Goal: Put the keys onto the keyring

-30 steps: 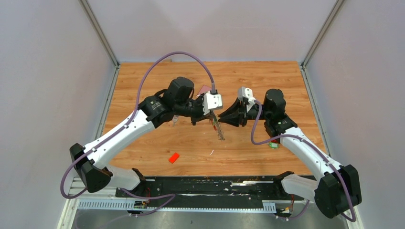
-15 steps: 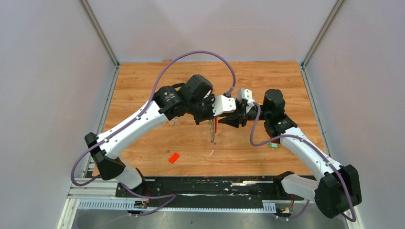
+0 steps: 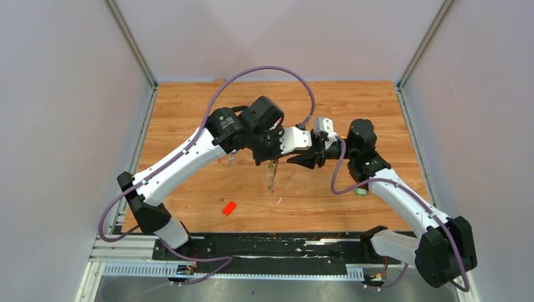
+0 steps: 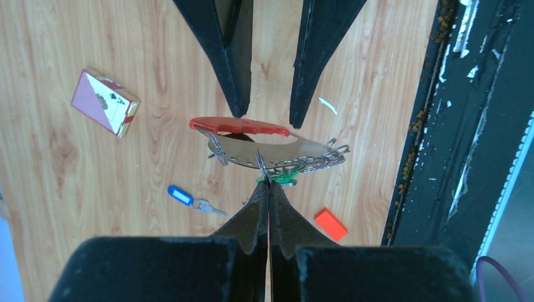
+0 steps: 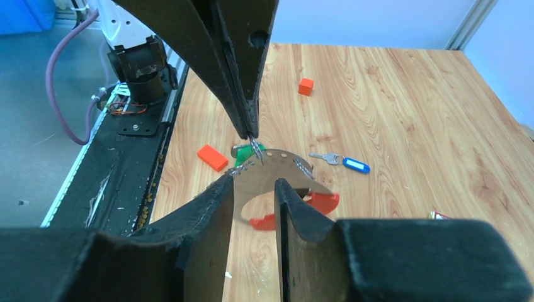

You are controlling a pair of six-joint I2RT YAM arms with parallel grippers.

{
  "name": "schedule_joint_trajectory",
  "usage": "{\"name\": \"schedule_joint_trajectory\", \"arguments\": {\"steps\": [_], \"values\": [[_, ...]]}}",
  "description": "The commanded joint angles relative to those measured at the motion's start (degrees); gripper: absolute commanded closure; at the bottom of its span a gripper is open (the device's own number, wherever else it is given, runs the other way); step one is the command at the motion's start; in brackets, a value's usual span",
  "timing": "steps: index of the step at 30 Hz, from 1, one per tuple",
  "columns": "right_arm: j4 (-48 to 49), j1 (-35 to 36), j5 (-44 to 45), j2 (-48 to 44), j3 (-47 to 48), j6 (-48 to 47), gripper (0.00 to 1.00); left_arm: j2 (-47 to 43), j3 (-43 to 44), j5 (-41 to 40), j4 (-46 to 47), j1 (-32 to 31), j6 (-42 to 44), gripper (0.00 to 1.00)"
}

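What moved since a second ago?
The left arm swung right, close up to the right arm. The dangling keyring, pinched in the left jaws all along, swung leftward. The right arm and the orange-red block stayed put.

One camera sits high behind my arms and looks down on the whole table (image 3: 182, 107). A camera rides on each wrist, very close, looking past my left tool (image 4: 266, 183) and right tool (image 5: 254, 180). Both see the keyring (image 4: 277, 146) and blue-tagged key (image 4: 181, 195).
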Motion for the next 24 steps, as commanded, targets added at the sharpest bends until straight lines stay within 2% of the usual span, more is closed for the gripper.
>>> {"name": "schedule_joint_trajectory", "arguments": {"steps": [1,14,24], "values": [[4.5,1.4,-2.8,-0.6,-0.1,1.6,0.69,-1.2,2.3,5.0,0.5,-0.3,-0.4,1.0],[3.5,3.9,-4.0,0.0,0.6,0.6,0.69,-1.5,0.3,8.4,1.9,-0.3,-0.2,1.0],[2.1,4.5,-3.5,0.4,1.3,-0.1,0.83,-2.1,-1.0,9.2,2.9,-0.3,-0.4,1.0]]}}
